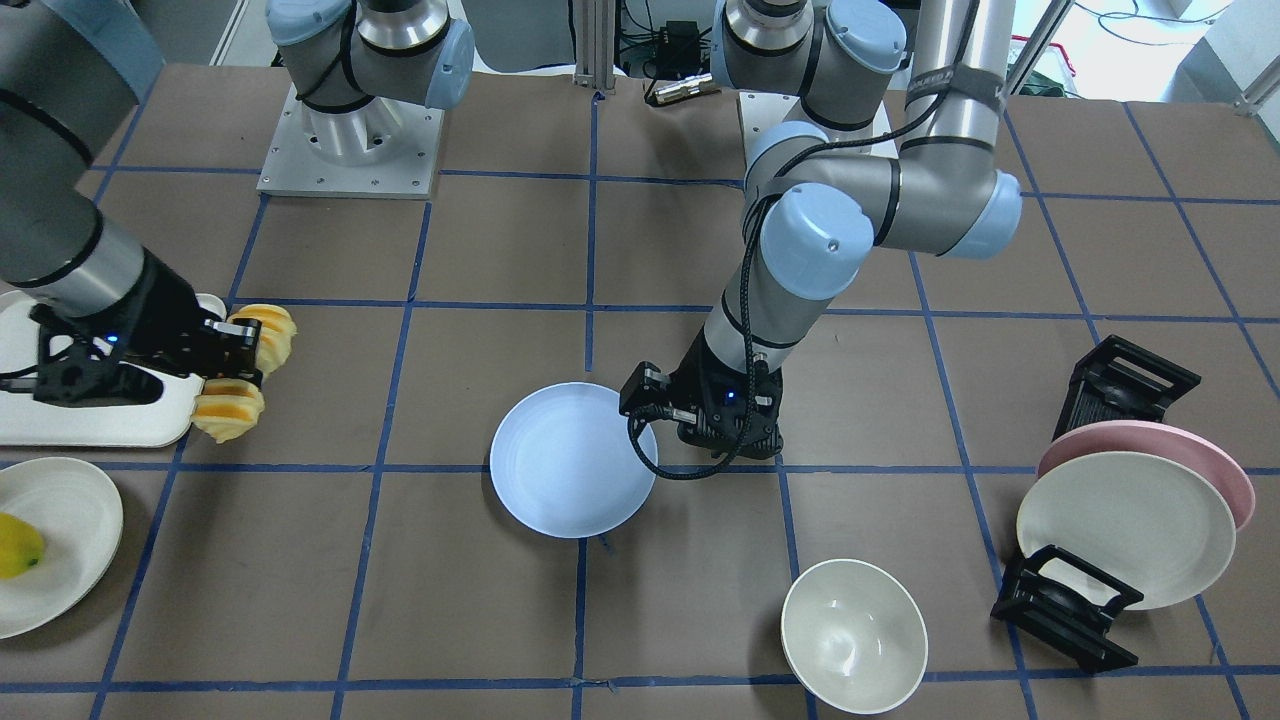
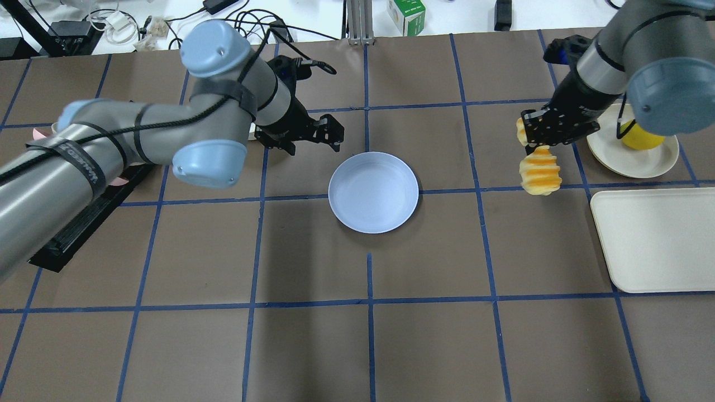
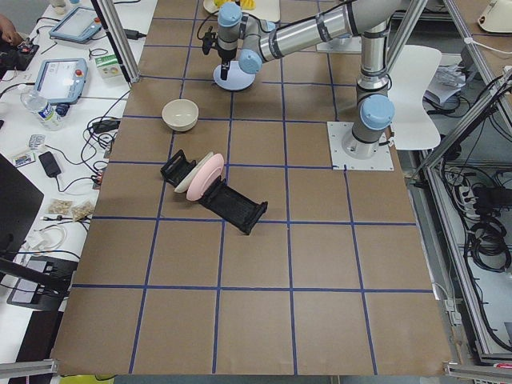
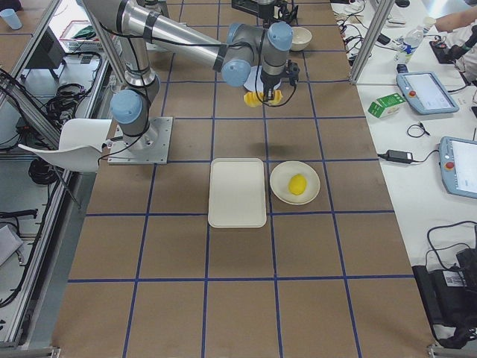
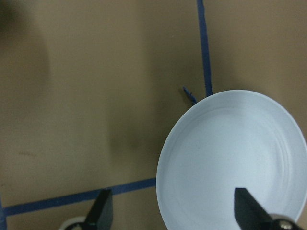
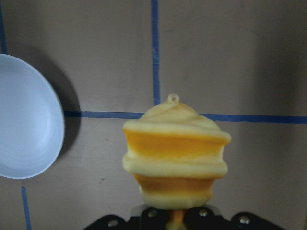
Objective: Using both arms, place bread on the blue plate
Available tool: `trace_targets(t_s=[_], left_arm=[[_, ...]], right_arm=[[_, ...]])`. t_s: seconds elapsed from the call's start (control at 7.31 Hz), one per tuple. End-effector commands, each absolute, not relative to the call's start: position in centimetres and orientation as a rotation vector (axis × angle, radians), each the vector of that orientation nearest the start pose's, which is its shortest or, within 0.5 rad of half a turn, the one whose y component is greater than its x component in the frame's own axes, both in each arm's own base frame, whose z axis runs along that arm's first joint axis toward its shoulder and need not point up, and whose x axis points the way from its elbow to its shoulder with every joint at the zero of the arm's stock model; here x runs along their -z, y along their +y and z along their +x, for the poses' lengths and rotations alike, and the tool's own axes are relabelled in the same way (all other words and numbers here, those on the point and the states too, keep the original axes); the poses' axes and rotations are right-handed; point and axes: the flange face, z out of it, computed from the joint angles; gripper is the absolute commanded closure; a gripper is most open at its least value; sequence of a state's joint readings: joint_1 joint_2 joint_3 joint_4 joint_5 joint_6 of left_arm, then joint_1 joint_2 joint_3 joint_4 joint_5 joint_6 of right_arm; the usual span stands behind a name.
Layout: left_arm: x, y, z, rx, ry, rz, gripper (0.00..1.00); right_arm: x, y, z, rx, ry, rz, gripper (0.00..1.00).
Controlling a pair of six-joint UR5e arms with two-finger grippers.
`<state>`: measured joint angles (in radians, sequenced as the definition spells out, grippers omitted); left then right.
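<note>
Currently: bread, clamped mid-length in right jaws, aloft toward counter's right edge; blue plate, midway between counter's side edges; left jaws wide apart, holding nothing, just beside plate's rim.

Left pincer hangs aloft with jaws apart; right pincer, raised, is clamped on the bread.

Brown table, marked into squares by blue tape. A cream tray lies flat at one end. Just beside it, a shallow white dish holds a yellow fruit. A white bowl stands upright near the operators' edge. At the other end, a black rack holds a pink plate and a cream plate, both leaning on edge, with the cream one overlapping the pink.
</note>
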<state>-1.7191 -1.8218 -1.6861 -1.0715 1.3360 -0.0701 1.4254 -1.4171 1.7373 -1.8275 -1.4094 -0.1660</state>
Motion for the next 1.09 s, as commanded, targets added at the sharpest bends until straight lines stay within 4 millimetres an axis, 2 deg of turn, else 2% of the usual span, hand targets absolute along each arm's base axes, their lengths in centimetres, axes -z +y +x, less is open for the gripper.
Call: trace_targets(t_s=[0.0,0.14,0.27,0.41,0.55,0.68,0.82,0.96], left_arm=[[-44.9,-52.5,-22.9,-0.098,3.322,0.116,0.00],[-47.5,-50.5,-20.1,-0.160,3.204,0.073,0.00],[-49.3,-49.5,-18.2,-0.135,3.197,0.033,0.00],[-49.5,-49.1,-17.5,-0.125,3.194,0.057,0.00],[-50.0,-48.9,-17.4,-0.105,3.191,0.071,0.00],[-50.4,-48.9,-17.1,-0.068,3.191,0.055,0.00],[-51.0,-49.2,-17.0,0.018,3.195,-0.028,0.00],[-50.8,-49.4,-16.8,0.024,3.195,-0.026,0.00]], right_arm=[[-35.2,-56.2,16.6,-0.058,2.977,0.046,1.00],[-33.7,-56.1,21.8,-0.080,2.971,0.052,1.00],[-30.4,-56.5,26.4,-0.057,2.968,0.077,1.00],[-26.8,-57.3,29.4,-0.033,2.962,0.146,1.00],[-23.9,-57.0,30.4,-0.092,2.971,0.154,1.00],[-22.8,-56.3,31.9,-0.119,2.978,0.152,1.00],[-20.7,-55.5,32.5,-0.172,2.999,0.162,0.41],[-20.8,-55.6,32.5,-0.144,2.993,0.184,0.02]])
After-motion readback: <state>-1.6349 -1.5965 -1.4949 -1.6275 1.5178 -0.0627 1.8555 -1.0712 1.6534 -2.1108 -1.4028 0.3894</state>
